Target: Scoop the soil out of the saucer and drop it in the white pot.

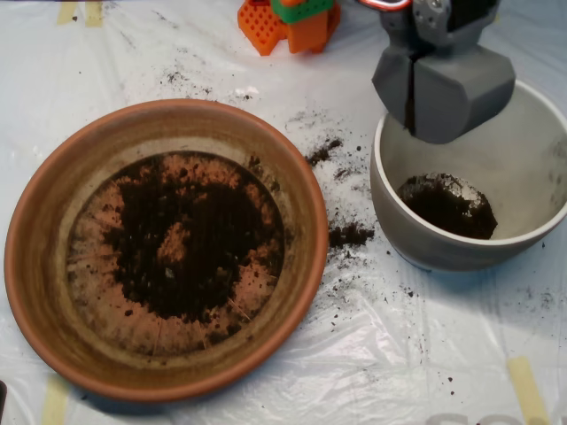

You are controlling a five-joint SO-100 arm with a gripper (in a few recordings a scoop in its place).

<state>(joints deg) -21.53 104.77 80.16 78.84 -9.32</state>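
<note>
Soil [190, 243] is lying mostly in the saucer [35, 266] at the left, as a thin dark patch on the flat bottom with bare terracotta showing around and through it. You are also looking at a small heap already sitting in the white pot [523, 155] at the right, and spilled crumbs [350, 235] are dotting the plastic sheet [443, 354] between the two. Your scoop [409, 88] is hovering over the pot's upper left rim, its two grey halves meeting with just a dark seam between them. Expect the soil to be handling light, loose and crumbly, probably shedding at the edges; you are best biting into the thickest dark middle.
</note>
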